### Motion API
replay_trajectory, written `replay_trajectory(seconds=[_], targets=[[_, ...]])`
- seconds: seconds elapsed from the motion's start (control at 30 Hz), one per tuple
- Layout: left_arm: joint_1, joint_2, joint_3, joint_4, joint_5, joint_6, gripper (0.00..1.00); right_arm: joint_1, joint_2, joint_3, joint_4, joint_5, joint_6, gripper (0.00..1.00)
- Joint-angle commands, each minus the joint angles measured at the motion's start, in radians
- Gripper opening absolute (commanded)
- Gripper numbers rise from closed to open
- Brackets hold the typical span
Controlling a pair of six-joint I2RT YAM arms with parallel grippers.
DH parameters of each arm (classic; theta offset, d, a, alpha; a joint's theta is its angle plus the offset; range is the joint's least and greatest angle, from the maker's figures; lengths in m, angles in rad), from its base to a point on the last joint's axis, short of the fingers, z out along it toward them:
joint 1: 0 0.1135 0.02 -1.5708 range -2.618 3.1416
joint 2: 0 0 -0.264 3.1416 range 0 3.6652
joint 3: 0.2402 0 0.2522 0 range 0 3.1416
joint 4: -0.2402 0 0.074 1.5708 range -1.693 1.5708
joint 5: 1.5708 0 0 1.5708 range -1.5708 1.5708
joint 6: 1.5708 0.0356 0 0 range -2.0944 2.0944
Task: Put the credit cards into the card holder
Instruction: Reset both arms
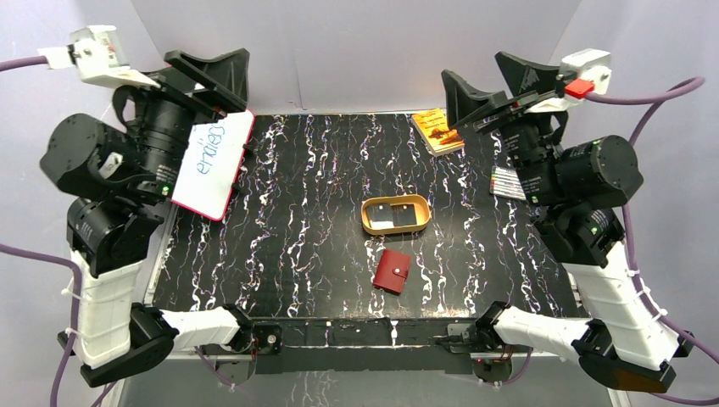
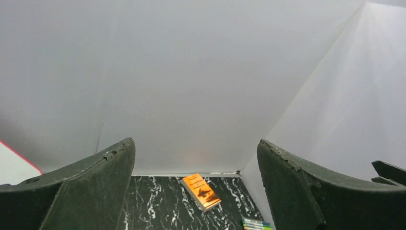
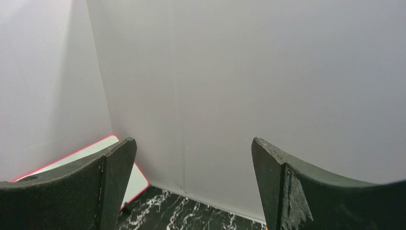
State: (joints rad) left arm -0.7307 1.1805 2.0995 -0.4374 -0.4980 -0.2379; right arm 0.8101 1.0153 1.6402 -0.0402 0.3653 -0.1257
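A gold oval tray (image 1: 365,217) sits a little right of the table's middle, its long axis running parallel to the near edge. The credit cards (image 1: 409,214) lie flat inside it, dark ones and a pale one side by side, walled in by its rim. The card holder (image 1: 392,271) lies closed on the black marbled table (image 1: 288,237), between the tray and the near edge, close to the tray but not touching it. Its long axis runs from near to far, with the far end tipped slightly toward the right edge and its snap tab on the right side.

An orange book (image 1: 437,131) lies by the far right corner. A pack of coloured pens (image 1: 507,182) sits at the right edge, partly hidden by the right arm. A red-rimmed whiteboard (image 1: 214,165) with blue writing occupies the left edge.

The left gripper (image 2: 195,141) and the right gripper (image 3: 192,139) are raised over the far corners, each with its fingers spread wide, holding nothing.
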Motion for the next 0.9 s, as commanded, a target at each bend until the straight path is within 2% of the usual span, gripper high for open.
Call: replay_trajectory(seconds=[0.0,0.57,0.87], targets=[[-0.012,0.000,0.042,0.043,0.029,0.036,0.95,0.001,-0.010,0.057,0.109,-0.012,0.018,0.99],[-0.013,-0.050,-0.071,0.050,0.026,0.034,0.95,0.001,-0.086,-0.128,0.156,0.064,-0.020,0.99],[-0.013,-0.054,-0.099,0.055,0.028,0.026,0.95,0.001,-0.111,-0.147,0.159,0.026,-0.011,0.98]])
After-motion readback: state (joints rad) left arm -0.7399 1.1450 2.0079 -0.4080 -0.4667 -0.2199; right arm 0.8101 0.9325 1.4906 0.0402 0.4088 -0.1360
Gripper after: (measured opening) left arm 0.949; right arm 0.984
